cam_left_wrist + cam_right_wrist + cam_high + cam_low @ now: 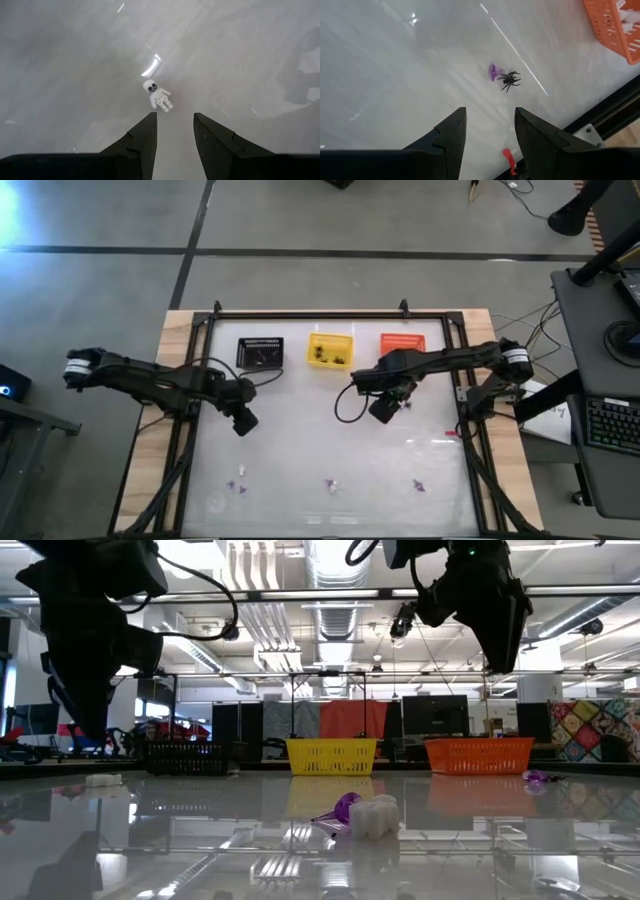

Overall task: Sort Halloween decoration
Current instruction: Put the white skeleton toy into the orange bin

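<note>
My jaws hang released, empty: left gripper [172, 137] faces the skeleton [157, 94] mid-frame, its length slanting toward lower right.

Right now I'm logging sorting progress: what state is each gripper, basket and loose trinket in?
left gripper: open, empty, above the skeleton
right gripper: open, empty, above the spider
black basket: upright, contents unclear
yellow basket: upright, dark trinkets inside
orange basket: upright, white trinkets inside
white skeleton: loose on the table
black spider: loose on the table, beside the purple trinket
purple trinket: loose on the table
</note>
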Controlling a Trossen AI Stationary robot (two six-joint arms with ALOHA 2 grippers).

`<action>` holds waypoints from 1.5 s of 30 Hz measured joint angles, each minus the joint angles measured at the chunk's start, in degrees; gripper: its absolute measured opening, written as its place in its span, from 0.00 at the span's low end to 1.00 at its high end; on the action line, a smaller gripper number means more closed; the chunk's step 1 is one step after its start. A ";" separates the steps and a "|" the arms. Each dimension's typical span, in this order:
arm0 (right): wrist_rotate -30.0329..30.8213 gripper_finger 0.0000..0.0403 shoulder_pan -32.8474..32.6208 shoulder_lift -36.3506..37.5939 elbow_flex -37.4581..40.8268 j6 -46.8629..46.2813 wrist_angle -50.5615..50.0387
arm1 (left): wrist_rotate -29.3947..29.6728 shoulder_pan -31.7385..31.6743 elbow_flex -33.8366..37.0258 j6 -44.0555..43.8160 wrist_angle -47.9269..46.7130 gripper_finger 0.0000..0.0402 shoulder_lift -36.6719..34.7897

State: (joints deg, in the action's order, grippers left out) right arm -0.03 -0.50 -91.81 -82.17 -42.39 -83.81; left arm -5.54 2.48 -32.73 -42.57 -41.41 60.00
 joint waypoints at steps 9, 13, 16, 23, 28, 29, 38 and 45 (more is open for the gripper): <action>-0.57 0.40 -0.01 1.55 0.00 -2.27 0.35 | 0.03 0.00 1.19 -0.20 2.69 0.28 5.18; -0.57 0.40 -0.01 2.13 -0.38 -3.10 0.35 | 0.02 0.00 1.46 -0.13 5.46 0.28 8.61; -0.57 0.40 -0.01 2.51 -1.05 -3.13 0.36 | -0.03 0.00 1.44 -0.13 8.33 0.28 11.17; -0.57 0.40 -0.01 3.23 -1.68 -3.70 0.31 | -1.20 0.00 1.09 -2.72 8.44 0.28 16.96; -0.39 0.40 -0.01 3.95 -1.68 -3.72 0.37 | -1.18 0.04 0.96 -1.41 8.93 0.27 19.26; -0.39 0.40 -0.01 4.11 -1.68 -3.72 0.35 | -1.17 0.06 0.96 -0.55 9.09 0.27 19.19; 0.13 0.40 -0.01 5.24 -1.70 -4.25 0.55 | -1.08 0.13 0.00 10.81 9.04 0.03 18.09; 0.17 0.40 -0.01 5.25 -1.70 -4.31 0.57 | -1.34 0.11 -0.46 13.88 9.07 0.01 17.93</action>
State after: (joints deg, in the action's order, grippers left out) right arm 0.14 -0.51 -86.56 -83.88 -46.70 -83.24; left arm -6.88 2.59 -33.19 -28.69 -32.34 77.92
